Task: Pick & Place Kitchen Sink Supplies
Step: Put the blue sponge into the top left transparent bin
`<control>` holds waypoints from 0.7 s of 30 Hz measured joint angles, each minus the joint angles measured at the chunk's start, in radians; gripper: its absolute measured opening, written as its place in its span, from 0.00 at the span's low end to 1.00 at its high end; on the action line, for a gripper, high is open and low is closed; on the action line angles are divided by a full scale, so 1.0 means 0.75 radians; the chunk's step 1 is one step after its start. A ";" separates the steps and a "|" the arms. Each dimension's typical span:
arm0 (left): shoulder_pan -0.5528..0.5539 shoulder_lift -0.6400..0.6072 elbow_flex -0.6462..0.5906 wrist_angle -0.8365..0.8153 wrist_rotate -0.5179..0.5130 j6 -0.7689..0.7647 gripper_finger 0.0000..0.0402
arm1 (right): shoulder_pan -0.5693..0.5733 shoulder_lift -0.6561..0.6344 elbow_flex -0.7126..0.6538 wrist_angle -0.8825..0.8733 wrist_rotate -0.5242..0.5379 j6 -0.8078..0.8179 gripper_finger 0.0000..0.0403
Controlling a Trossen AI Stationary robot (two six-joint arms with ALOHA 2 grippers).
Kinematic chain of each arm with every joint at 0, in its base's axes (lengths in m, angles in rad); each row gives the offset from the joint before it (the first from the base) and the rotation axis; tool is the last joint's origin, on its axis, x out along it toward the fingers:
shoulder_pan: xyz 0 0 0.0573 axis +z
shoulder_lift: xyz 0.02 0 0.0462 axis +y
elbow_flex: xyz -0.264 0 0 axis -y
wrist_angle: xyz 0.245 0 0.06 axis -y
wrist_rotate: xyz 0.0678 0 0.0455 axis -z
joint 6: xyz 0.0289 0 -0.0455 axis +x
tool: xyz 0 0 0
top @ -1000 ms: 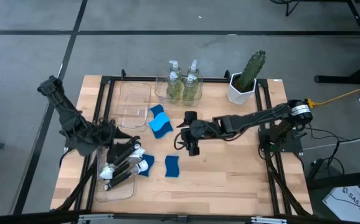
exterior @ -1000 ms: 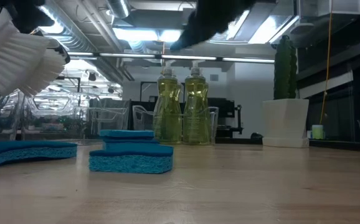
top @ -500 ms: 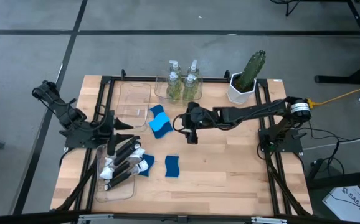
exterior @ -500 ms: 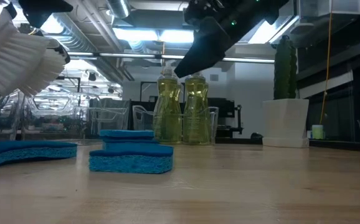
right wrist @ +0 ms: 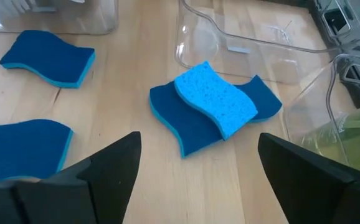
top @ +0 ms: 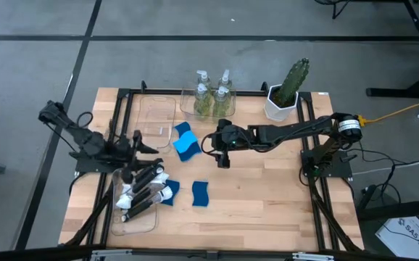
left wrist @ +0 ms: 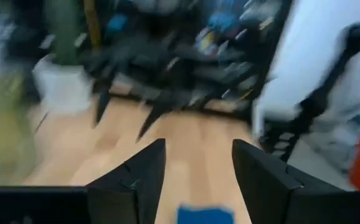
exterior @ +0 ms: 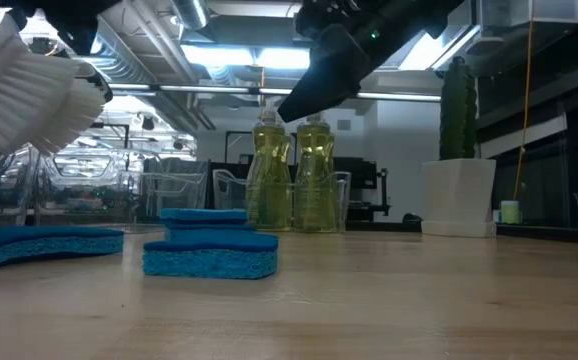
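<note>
sponges (top: 188,143) are what's left: three blue ones stacked near the middle of the table, overlapping, just beside the empty clear bin (top: 155,120) at the back left. another blue sponge (top: 200,193) lies alone nearer the front, and one more (top: 170,191) sits touching the front-left bin (top: 117,217). so five sponges loose on the wood, none binned yet as far as i can see.

dish brushes (top: 143,188), black handles and white heads, lie piled in the front-left bin, so that part looks done. pump bottles of yellow-green soap (top: 213,98) stand together in a clear bin at the back centre, next to the cactus pot (top: 279,103); looks done too.

right gripper (top: 223,151) hangs above the table just right of the stack, fingers spread wide, empty. right wrist view shows the stack (right wrist: 214,112) straight ahead between its fingers (right wrist: 99,169), not touching. left gripper (top: 143,145) is at the left side over the gap between the two left bins, fingers parted, nothing held; its wrist view is too blurred for more than a bit of blue sponge (left wrist: 203,214) at the bottom.

judgement: roughly two of three kinds sorted. sponges probably go in the empty bin; the stack looks like the next target for the right arm.
</note>
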 joint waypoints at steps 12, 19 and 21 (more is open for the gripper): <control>0.238 -0.446 -0.250 0.125 0.383 0.206 0.45 | -0.002 0.000 0.000 0.015 0.000 0.040 0.80; 0.353 -0.527 -0.309 0.121 0.429 0.283 0.45 | -0.002 -0.002 0.000 0.059 0.001 0.036 0.80; 0.390 -0.527 -0.321 0.126 0.462 0.286 0.45 | -0.002 -0.002 0.000 0.059 0.000 0.036 0.80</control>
